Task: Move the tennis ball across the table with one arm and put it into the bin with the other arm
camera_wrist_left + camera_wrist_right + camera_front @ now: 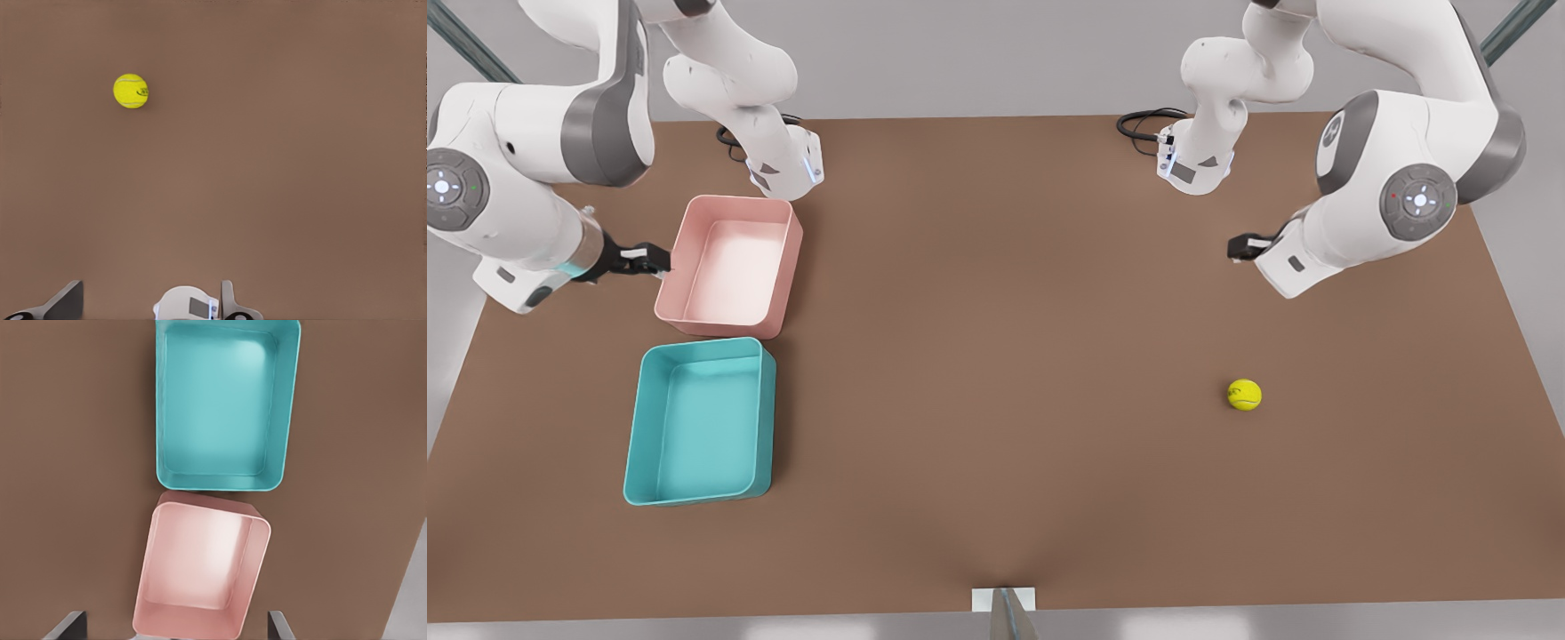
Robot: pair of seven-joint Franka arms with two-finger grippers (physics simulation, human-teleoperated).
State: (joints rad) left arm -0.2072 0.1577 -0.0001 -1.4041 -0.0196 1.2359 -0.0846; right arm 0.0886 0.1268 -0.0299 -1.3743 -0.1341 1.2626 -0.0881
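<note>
The tennis ball [1244, 395] lies on the bare brown worktop [996, 373] at the right of the front view, well apart from both trays and from any gripper. The teal bin [633, 444] sits at the lower left of that view, empty, with the pink tray [787, 258] just beside it on the upper side, set slightly askew.

The left gripper [1240, 247], matched by its wrist view of the ball [131, 91], hangs above the worktop at the upper right of the front view, over and beyond the ball. Its fingers [65, 303] stand spread apart and grasp nothing.

The right gripper [649, 259] hangs at the upper left of the front view, just beside the pink tray's outer wall. Its wrist view looks down on the teal bin [293, 400] and the pink tray [257, 573]. Its fingers [67, 623] are likewise spread and empty, and this arm waits.

Assessment: the task stands at its first step, with no contact made. The next move calls for the left gripper to descend over the ball, centre its fingers on it and close, then carry it leftward across the worktop. The ball may roll if it is nudged off centre.
</note>
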